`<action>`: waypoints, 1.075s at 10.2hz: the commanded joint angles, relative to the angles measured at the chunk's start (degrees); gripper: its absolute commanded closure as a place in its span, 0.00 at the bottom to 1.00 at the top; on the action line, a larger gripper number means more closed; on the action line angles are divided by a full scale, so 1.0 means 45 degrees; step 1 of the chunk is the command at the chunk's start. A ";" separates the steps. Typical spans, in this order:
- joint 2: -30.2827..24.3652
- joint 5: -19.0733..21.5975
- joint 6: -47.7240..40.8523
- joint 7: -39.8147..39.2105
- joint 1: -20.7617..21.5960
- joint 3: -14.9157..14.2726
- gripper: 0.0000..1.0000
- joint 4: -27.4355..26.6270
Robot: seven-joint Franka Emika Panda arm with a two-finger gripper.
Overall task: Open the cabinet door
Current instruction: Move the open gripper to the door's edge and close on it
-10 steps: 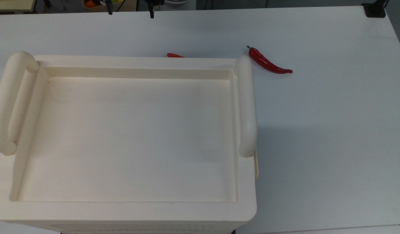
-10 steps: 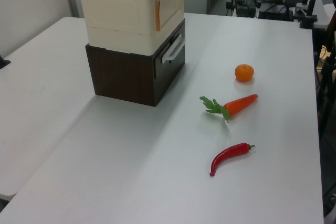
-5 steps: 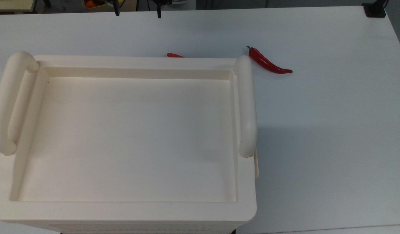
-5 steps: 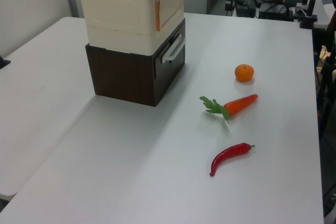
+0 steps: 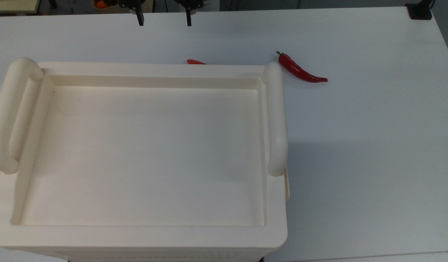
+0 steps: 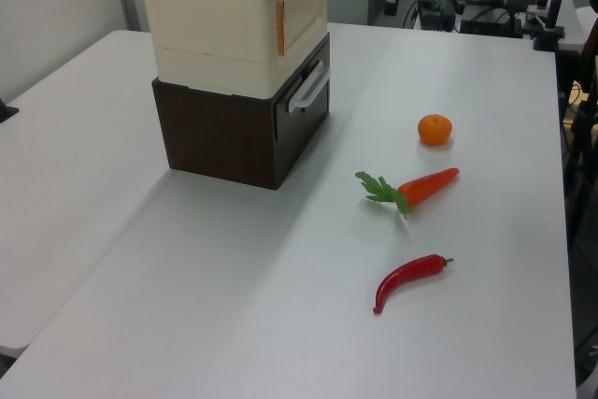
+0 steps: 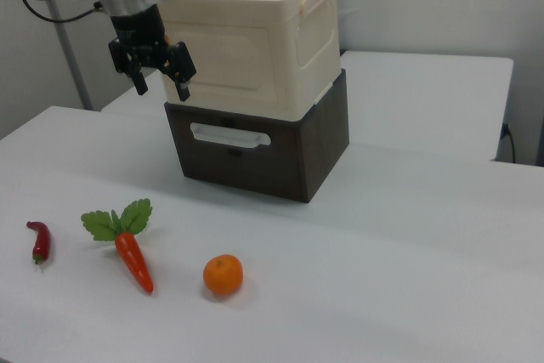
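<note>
- Gripper (image 7: 157, 76), fingers spread and holding nothing, hangs just in front of the door (image 7: 228, 57).
- Door sits shut, flush in the cream box's (image 7: 306, 40) front.
- Nothing is done yet: approach, catching the door's edge and swinging it out all remain.

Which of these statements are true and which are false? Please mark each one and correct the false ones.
1. The cabinet door is closed. True.
2. The gripper holds the carrot. False: it hangs open in the air beside the door, holding nothing.
3. The cream box stands on a dark drawer unit. True.
4. The orange lies on top of the box. False: it lies on the table, apart from the carrot.
5. The chili lies on the table. True.
</note>
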 commanded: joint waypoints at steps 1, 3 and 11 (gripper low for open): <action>-0.0074 0.0578 0.1617 -0.0126 0.0789 -0.0320 0.04 -0.0346; 0.0139 0.0599 0.2984 -0.0224 0.1024 -0.0339 0.04 -0.0365; 0.1506 -0.0061 0.7849 0.0828 0.2311 -0.0359 0.26 -0.0365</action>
